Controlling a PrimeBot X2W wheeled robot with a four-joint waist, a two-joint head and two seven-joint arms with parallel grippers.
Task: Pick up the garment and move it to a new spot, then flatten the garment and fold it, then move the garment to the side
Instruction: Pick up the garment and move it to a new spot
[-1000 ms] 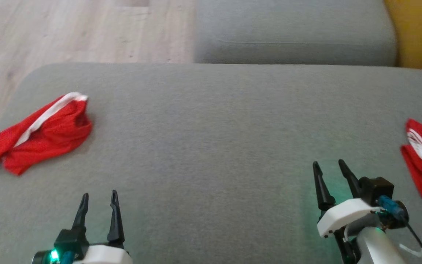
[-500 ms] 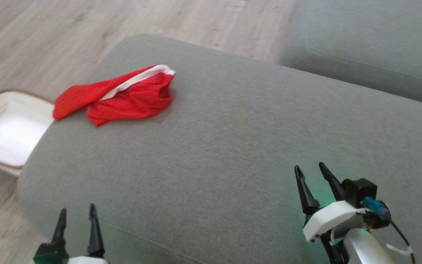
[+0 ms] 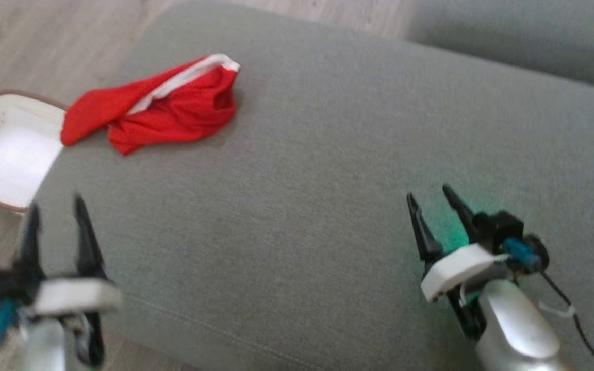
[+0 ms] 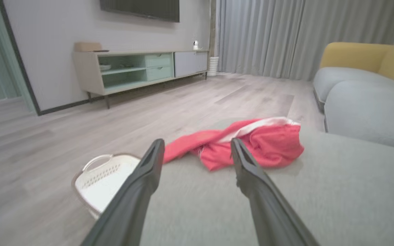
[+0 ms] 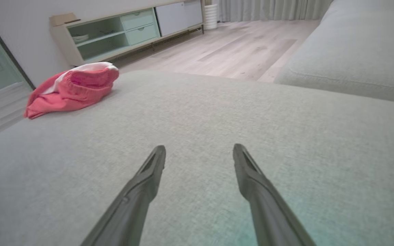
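The broad grey seat cushion (image 3: 328, 170) takes up most of the head view, and everything else can be placed from it: pale wood floor (image 3: 44, 31) runs past its far and left sides, a second grey cushion (image 3: 524, 41) lies beyond its far right edge, and a white perforated basket (image 3: 3, 154) stands on the floor just off its left edge. The red garment (image 3: 163, 111), mesh cloth with a white band that suggests sports shorts, lies crumpled near the cushion's far left corner, one end trailing toward the left edge above the basket. The left gripper (image 3: 54, 206), blurred, hangs at the cushion's near left edge with its two dark fingers spread wide and nothing between them; in its wrist view the fingers frame the garment ahead, well apart from it. The right gripper (image 3: 428, 193) hovers over the cushion's near right part, equally wide and empty, with bare fabric under it. I judge this to be the opening step, the reach for the pick-up, with nothing yet lifted, flattened or folded. The next move calls for the left arm to travel toward the far left corner, come down on a raised bunch of cloth rather than a thin edge, and close firmly, since loose mesh may slip; the cushion's bare middle looks a fit new spot
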